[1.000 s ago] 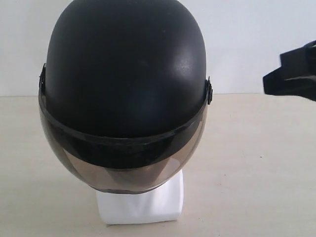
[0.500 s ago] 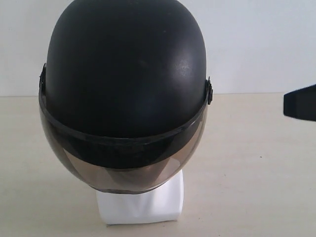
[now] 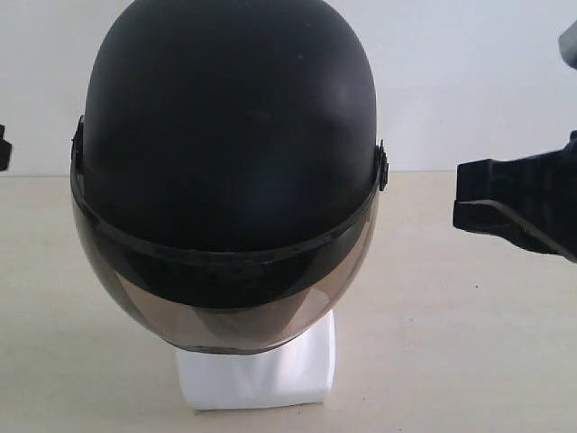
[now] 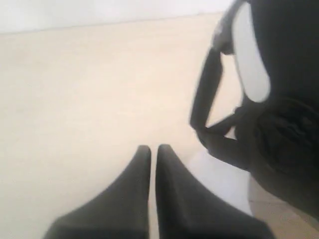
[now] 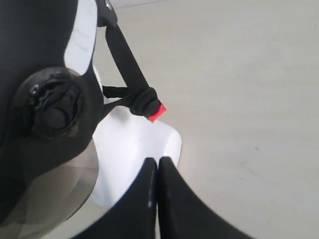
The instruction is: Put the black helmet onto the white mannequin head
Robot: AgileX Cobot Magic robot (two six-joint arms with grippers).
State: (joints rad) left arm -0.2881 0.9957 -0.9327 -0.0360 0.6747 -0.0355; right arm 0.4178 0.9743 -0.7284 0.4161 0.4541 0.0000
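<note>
The black helmet [image 3: 230,126] sits over the white mannequin head, tinted visor [image 3: 225,316] down over the face. Only the head's blocky base [image 3: 257,379] shows below it. My right gripper [image 3: 460,197] hovers to the right of the helmet, apart from it, shut and empty. In the right wrist view, its fingertips [image 5: 158,160] point at the white base [image 5: 124,149], under the strap's red buckle [image 5: 156,112]. My left gripper [image 4: 150,148] is shut and empty beside the helmet's [image 4: 289,74] other side. Only a sliver of the left gripper [image 3: 3,149] shows at the exterior view's left edge.
The mannequin stands on a beige table [image 3: 451,343] with a white wall [image 3: 451,81] behind. The helmet's black strap [image 4: 204,99] hangs loose next to the white neck [image 4: 219,174].
My right gripper has shut. It drew off to the right edge, then came back in toward the helmet. A bit of the left gripper now shows at the left edge.
</note>
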